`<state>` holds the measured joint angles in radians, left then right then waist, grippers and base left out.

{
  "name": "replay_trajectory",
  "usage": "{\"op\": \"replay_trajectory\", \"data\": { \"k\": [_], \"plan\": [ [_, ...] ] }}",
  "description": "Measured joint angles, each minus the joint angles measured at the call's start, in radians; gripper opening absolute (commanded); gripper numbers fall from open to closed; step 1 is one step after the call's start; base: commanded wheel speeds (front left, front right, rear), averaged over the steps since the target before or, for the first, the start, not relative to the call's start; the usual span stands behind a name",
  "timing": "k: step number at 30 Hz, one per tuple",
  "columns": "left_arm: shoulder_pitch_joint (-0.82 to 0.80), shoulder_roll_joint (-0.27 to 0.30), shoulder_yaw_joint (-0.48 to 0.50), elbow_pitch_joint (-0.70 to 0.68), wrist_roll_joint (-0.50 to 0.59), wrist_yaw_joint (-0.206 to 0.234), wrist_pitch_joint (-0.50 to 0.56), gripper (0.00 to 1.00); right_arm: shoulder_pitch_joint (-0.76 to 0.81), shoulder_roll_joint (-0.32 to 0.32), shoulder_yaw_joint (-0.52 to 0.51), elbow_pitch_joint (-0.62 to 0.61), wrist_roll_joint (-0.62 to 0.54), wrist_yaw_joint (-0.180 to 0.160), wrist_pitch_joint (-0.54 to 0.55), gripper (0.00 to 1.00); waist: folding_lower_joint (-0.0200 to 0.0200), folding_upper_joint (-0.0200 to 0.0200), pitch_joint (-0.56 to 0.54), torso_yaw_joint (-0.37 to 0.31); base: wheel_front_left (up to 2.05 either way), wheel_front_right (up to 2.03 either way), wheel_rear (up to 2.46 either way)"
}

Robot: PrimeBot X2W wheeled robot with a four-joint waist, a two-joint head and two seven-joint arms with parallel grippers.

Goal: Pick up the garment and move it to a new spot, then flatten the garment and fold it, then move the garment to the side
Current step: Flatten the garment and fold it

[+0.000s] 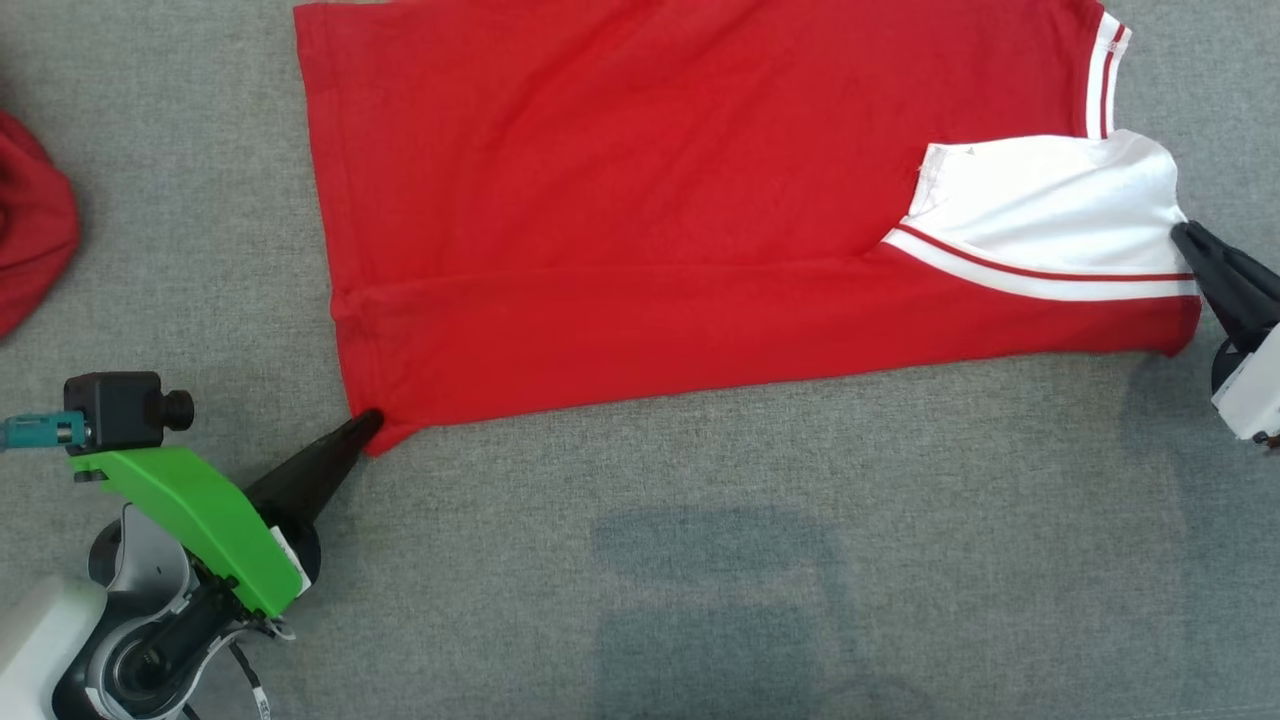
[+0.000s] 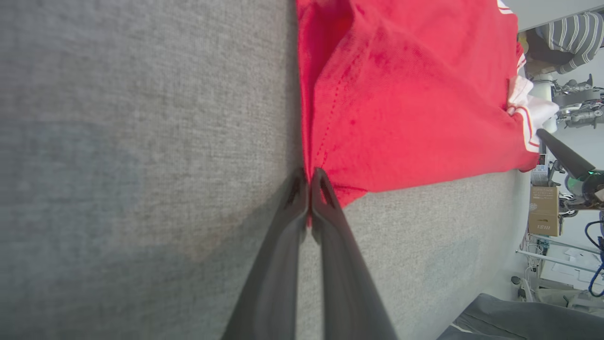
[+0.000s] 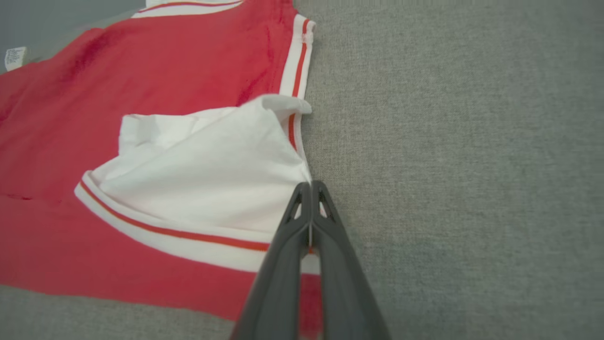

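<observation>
Red garment point(image 1: 640, 220) flat on grey surface point(image 1: 700, 560), white striped-trim panel at 3 o'clock, left claw point(image 1: 368, 420) clamped on 7 o'clock corner, right claw point(image 1: 1180, 235) clamped on panel edge

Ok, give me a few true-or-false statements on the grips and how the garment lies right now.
1. The left jaws are shut on the garment's near-left corner. True.
2. The right jaws hang open above it. False: they are shut on its right edge, by the white panel.
3. The garment is bunched in a heap. False: it lies spread out on the grey surface.
4. Another red cloth lies apart at the left. True.
</observation>
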<state>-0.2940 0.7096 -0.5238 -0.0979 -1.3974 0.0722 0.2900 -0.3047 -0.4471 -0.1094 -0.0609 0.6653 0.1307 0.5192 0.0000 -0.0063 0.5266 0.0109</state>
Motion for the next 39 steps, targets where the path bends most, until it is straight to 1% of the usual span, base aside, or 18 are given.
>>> {"op": "replay_trajectory", "data": {
  "k": [3, 5, 6, 11, 19, 20, 21, 22, 27, 31, 36, 39],
  "plan": [
    [0.008, 0.007, 0.003, -0.010, -0.008, -0.002, 0.008, 0.00, -0.003, 0.001, -0.014, 0.006, -0.026, 0.000, -0.004, 0.00, 0.0000, 0.0000, -0.003, 0.003, 0.00, 0.00, 0.00],
    [0.015, 0.009, 0.004, -0.017, -0.020, -0.002, 0.008, 0.00, -0.004, -0.001, -0.010, 0.013, -0.038, 0.000, -0.014, 0.77, 0.0000, 0.0000, -0.003, 0.005, 0.00, 0.00, 0.00],
    [0.018, 0.010, 0.004, -0.020, -0.021, -0.002, 0.009, 0.00, -0.004, 0.001, -0.007, 0.018, -0.041, 0.000, -0.019, 1.00, 0.0000, 0.0000, -0.004, 0.005, 0.00, 0.00, 0.00],
    [0.028, 0.008, 0.004, -0.023, -0.024, -0.001, 0.007, 0.00, 0.019, -0.002, 0.018, 0.028, -0.041, 0.000, -0.010, 1.00, 0.0000, 0.0000, -0.009, 0.004, 0.00, 0.00, 0.00],
    [0.041, 0.011, 0.016, -0.031, -0.031, 0.005, -0.001, 0.00, 0.056, 0.022, 0.030, 0.013, -0.017, 0.000, 0.026, 1.00, 0.0000, 0.0000, -0.017, -0.001, 0.00, 0.00, 0.00],
    [0.047, 0.015, 0.020, -0.035, -0.033, 0.007, -0.002, 0.00, 0.061, 0.022, 0.030, 0.012, -0.014, 0.000, 0.036, 0.47, 0.0000, 0.0000, -0.018, -0.001, 0.00, 0.00, 0.00],
    [0.049, 0.016, 0.020, -0.037, -0.033, 0.007, -0.002, 0.00, 0.064, 0.021, 0.030, 0.011, -0.012, 0.000, 0.037, 0.03, 0.0000, 0.0000, -0.019, -0.001, 0.00, 0.00, 0.00],
    [0.051, 0.017, 0.020, -0.039, -0.033, 0.007, -0.002, 0.00, 0.067, 0.022, 0.029, 0.011, -0.011, 0.000, 0.037, 0.00, 0.0000, 0.0000, -0.020, -0.001, 0.00, 0.00, 0.00],
    [0.075, 0.032, 0.026, -0.063, -0.037, 0.008, -0.002, 0.00, 0.079, 0.016, 0.011, 0.002, 0.026, 0.000, 0.054, 0.00, 0.0000, 0.0000, -0.028, -0.002, 0.00, 0.00, 0.00],
    [0.114, 0.062, 0.037, -0.101, -0.044, 0.007, -0.010, 0.00, 0.119, 0.007, -0.030, -0.034, 0.075, 0.000, 0.102, 0.00, 0.0001, 0.0000, -0.036, -0.003, 0.00, 0.00, 0.00],
    [0.176, 0.098, 0.052, -0.157, -0.051, 0.005, -0.026, 0.00, 0.203, 0.029, -0.120, -0.109, 0.162, 0.001, 0.178, 0.00, 0.0001, 0.0000, -0.044, 0.000, 0.00, 0.00, 0.00],
    [0.224, 0.113, 0.060, -0.200, -0.051, 0.006, -0.049, 0.00, 0.277, 0.039, -0.169, -0.156, 0.190, 0.001, 0.226, 0.00, 0.0001, 0.0000, -0.050, 0.000, 0.00, 0.00, 0.00]
  ]
}}
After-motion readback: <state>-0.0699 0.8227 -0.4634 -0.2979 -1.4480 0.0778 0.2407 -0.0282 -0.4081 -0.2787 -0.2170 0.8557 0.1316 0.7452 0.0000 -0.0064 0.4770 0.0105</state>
